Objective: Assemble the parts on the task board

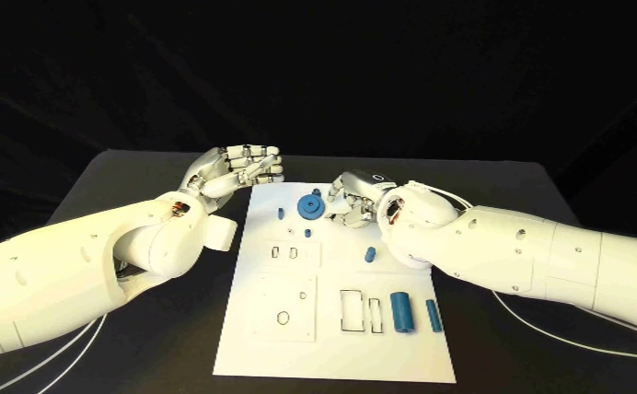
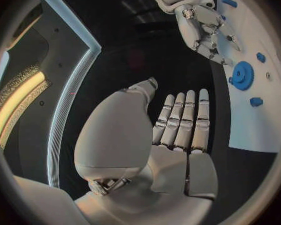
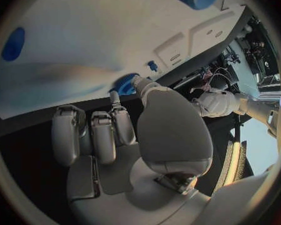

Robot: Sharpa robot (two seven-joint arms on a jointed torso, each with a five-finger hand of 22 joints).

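Item: blue gear (image 1: 312,206), on task board (image 1: 266,339) far end, my right hand (image 1: 356,199) fingertips just short of its edge; not gripped yet. My left hand (image 1: 242,169) empty, fingers partly curled, over tabletop (image 1: 133,182). Risk: gear slips, tilts, jams.

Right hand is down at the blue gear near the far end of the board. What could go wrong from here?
1. The right hand's fingertips are just short of the blue gear, so it may slip or tilt.
2. Small blue pegs lie close by and might get knocked.
3. The left hand hovers off the task board, so the board might shift.
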